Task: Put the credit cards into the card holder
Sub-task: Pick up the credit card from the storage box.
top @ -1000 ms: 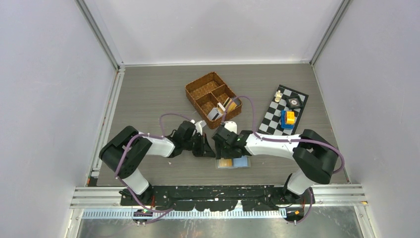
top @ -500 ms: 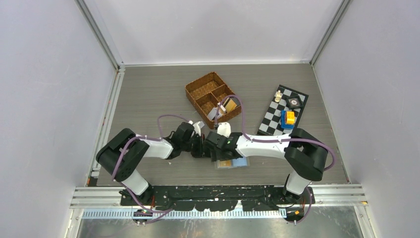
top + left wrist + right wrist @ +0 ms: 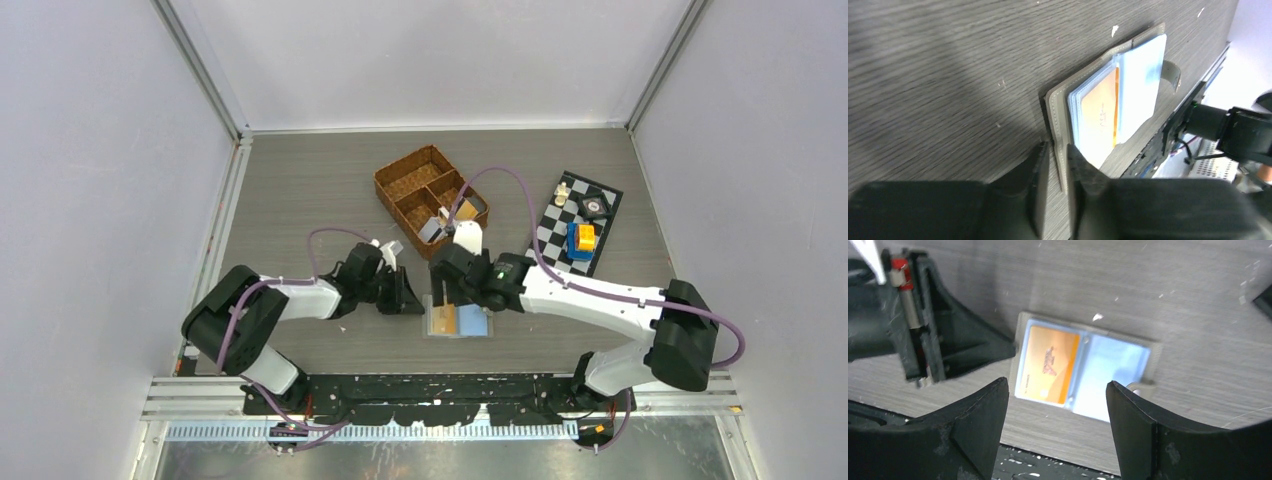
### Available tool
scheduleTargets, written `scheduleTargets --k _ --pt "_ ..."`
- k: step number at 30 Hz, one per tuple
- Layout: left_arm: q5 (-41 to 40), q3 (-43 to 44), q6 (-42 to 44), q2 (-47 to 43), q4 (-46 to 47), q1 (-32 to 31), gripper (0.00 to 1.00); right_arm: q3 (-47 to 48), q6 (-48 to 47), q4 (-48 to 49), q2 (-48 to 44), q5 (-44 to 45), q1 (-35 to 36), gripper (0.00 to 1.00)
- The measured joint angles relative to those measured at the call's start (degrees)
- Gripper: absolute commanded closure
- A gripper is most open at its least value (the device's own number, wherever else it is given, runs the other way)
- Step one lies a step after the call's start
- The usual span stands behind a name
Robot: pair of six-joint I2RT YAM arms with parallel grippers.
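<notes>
The card holder (image 3: pixel 470 322) lies open on the table near the front edge, grey-olive cover down. An orange credit card (image 3: pixel 445 320) sits in its left clear sleeve; the right sleeve (image 3: pixel 476 324) looks pale blue. My left gripper (image 3: pixel 415 303) is starting to open at the holder's left cover edge (image 3: pixel 1055 107), which shows between its fingers (image 3: pixel 1040 165). My right gripper (image 3: pixel 452 290) is open and empty, hovering just above the holder (image 3: pixel 1143 347), its jaws wide apart over the orange card (image 3: pixel 1048 362). More cards (image 3: pixel 440 225) stand in the wicker basket.
A brown wicker compartment basket (image 3: pixel 405 180) stands behind the holder. A chequered mat (image 3: pixel 555 235) with a blue and yellow block and small pieces lies at the right. The table's front edge and black rail (image 3: pixel 1048 470) are close below the holder.
My right gripper has drawn back up off the holder and its arm has swung out to the right. The holder with its orange card now shows less covered. The left gripper has started to open at the holder's edge.
</notes>
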Motion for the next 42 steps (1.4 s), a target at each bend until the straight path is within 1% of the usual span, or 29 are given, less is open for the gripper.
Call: scheduleTargets --k 2,4,7,10,11,14,18,21,23,25,29,33,42 --pt "0.0 0.0 0.7 -1.7 -1.7 0.7 0.53 1.6 -2.4 -1.2 -0.1 -0.4 -2.2 0.23" --pt "-0.6 0.2 1.9 -4.5 -4.3 1.4 0.41 3.3 -5.7 -2.0 -0.1 -2.1 -6.3 0.22" --pt "-1.6 0.5 3.1 -8.4 -9.1 2.8 0.31 6.9 -10.6 -2.9 0.7 -4.8 -13.3 0.22" --pt "-2.6 2.4 4.4 -13.2 -16.2 5.2 0.19 12.6 -15.2 -3.8 4.3 -7.1 -19.1 0.22" --pt "-2.9 3.5 5.1 -14.5 -18.6 5.8 0.17 14.2 -16.3 -3.9 5.6 -7.6 -20.2 0.22" --pt "-3.7 9.8 8.2 -18.3 -27.9 8.2 0.14 20.4 -20.4 -5.4 11.4 -9.7 -23.0 0.22" --pt "-4.5 21.0 15.1 -20.0 -39.5 12.0 0.12 28.5 -25.0 -7.1 19.6 -11.0 -24.3 0.22" --pt "-7.9 28.2 21.4 -20.7 -46.5 14.6 0.12 33.7 -27.6 -8.4 25.3 -11.6 -24.5 0.23" --pt "-11.2 30.2 24.5 -21.4 -49.4 15.5 0.12 36.6 -29.1 -8.7 28.5 -11.6 -24.8 0.25" --pt "-13.6 31.0 26.9 -21.9 -52.1 16.0 0.12 38.7 -30.1 -9.2 30.9 -11.5 -25.1 0.28" --pt "-16.5 31.1 30.9 -21.9 -56.6 16.2 0.12 42.6 -32.3 -10.4 35.3 -11.2 -26.1 0.30" --pt "-17.6 31.1 33.0 -21.8 -58.1 16.2 0.12 44.9 -33.8 -11.9 38.5 -10.4 -26.7 0.31" --pt "-18.1 31.1 34.1 -20.6 -59.5 16.3 0.12 45.6 -35.5 -13.2 39.2 -9.3 -26.7 0.31"
